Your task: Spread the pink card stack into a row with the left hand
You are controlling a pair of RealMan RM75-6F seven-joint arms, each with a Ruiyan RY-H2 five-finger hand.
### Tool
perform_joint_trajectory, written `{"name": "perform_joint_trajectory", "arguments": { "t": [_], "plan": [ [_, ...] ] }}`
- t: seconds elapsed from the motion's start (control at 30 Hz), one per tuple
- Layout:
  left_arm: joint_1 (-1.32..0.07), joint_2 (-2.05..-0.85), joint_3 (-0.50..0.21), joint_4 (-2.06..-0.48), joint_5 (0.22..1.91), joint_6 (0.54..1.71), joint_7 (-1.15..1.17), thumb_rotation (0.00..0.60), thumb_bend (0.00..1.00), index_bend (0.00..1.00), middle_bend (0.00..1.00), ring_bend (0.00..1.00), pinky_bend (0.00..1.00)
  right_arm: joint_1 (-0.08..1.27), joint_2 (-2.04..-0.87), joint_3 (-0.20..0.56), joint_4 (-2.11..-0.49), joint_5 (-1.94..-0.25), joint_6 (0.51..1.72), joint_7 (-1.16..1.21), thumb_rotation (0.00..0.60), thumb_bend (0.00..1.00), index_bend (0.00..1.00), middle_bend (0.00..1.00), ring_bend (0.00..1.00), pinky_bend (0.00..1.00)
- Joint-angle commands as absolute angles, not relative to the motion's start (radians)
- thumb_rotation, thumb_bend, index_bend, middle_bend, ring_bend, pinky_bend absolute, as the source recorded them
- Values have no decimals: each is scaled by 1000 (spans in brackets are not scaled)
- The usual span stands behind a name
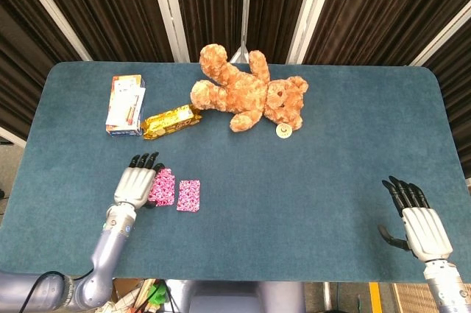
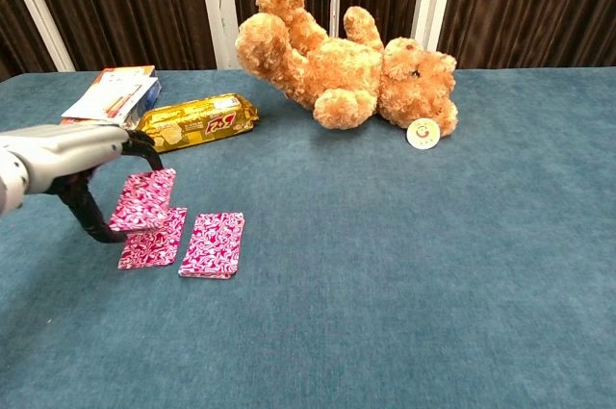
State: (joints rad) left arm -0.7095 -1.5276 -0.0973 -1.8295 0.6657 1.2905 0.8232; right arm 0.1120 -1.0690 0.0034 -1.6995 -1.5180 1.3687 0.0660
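My left hand (image 1: 135, 186) hovers over the front left of the table and pinches the pink card stack (image 2: 142, 199), which is tilted and raised off the cloth. Under the stack lies a single pink card (image 2: 152, 239), flat on the table. To its right, side by side with it, lies a second pink card (image 2: 214, 243). In the head view the held stack (image 1: 163, 186) shows just left of that right-hand card (image 1: 188, 195). My right hand (image 1: 416, 226) rests open near the front right edge, holding nothing.
A brown teddy bear (image 1: 249, 90) lies at the back centre with a round tag (image 1: 283, 131) beside it. A gold snack pack (image 1: 171, 121) and a white-and-blue box (image 1: 125, 104) sit at the back left. The table (image 1: 331, 158) is covered in blue cloth.
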Motion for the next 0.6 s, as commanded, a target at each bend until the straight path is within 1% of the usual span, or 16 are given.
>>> {"name": "perform_joint_trajectory", "arguments": {
  "t": [0.03, 0.17, 0.3, 0.4, 0.5, 0.6],
  "plan": [
    [-690, -1493, -74, -1843, 681, 1293, 811, 600, 483, 550, 0, 0, 0, 112, -1069, 4, -1700, -1518, 1369, 66, 600, 363, 0, 0, 0, 49],
    [-660, -1464, -39, -1827, 697, 1282, 779, 600, 469, 495, 0, 0, 0, 113, -1070, 4, -1699, -1520, 1370, 65, 600, 362, 0, 0, 0, 49],
    [-632, -1456, -13, -1785, 692, 1255, 741, 600, 459, 475, 0, 0, 0, 112, -1072, 4, -1698, -1521, 1372, 63, 600, 363, 0, 0, 0, 49],
    [-622, -1458, 0, -1756, 694, 1238, 728, 600, 431, 443, 0, 0, 0, 111, -1072, 4, -1700, -1519, 1372, 60, 600, 363, 0, 0, 0, 49],
    [-616, -1462, 4, -1731, 692, 1224, 722, 600, 381, 366, 0, 0, 0, 112, -1072, 5, -1701, -1517, 1371, 58, 600, 362, 0, 0, 0, 49],
    [-615, -1465, 1, -1720, 684, 1213, 721, 600, 317, 264, 0, 0, 0, 111, -1073, 5, -1701, -1517, 1371, 57, 600, 362, 0, 0, 0, 49]
  ]
}}
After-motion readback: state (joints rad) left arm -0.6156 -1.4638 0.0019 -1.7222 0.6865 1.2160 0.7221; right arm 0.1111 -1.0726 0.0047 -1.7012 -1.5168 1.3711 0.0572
